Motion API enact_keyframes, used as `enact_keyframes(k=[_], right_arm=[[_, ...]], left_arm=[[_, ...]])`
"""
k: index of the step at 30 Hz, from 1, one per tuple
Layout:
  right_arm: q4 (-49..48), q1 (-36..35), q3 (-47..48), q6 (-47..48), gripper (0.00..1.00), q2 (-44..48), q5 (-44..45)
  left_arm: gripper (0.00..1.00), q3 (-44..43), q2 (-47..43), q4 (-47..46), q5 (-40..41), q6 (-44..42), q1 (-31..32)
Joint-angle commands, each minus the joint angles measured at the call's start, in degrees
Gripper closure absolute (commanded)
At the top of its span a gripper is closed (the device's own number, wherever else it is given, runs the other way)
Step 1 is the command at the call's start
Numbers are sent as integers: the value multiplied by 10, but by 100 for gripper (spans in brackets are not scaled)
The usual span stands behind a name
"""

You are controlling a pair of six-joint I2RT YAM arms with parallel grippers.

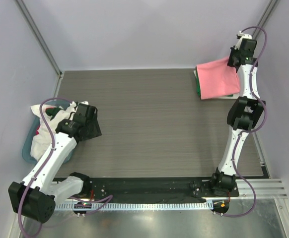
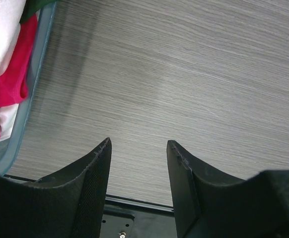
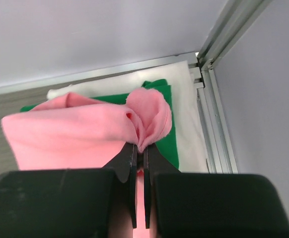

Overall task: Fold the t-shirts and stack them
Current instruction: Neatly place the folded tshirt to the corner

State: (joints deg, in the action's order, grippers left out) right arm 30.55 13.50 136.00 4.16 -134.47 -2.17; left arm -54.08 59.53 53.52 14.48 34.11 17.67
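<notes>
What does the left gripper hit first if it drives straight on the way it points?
Probably the bare table. The left gripper, jaws open and empty, points at plain wood-grain surface, and the teal tub sits off to the side of that line. How far away the surface is, the wrist view doesn't show.

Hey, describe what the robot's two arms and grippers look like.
The left arm and right arm match: white links, bulky black joints, a purple cable trailing along each. The left gripper and right gripper are black, with flat tapering fingers.
</notes>
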Motion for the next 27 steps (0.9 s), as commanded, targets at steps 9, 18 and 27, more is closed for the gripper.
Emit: enact_keyframes(k=[9,18,27], right_arm=[[-151,34,31,-112,99,-99,19],[-175,34,23,-137,32,-105,50],[-175,33,-32,-170,8,27,130]], left_arm=[[50,-3,14,7,41,15,23],[50,-4,14,9,44,17,27],[50,-6,-2,9,44,16,32]])
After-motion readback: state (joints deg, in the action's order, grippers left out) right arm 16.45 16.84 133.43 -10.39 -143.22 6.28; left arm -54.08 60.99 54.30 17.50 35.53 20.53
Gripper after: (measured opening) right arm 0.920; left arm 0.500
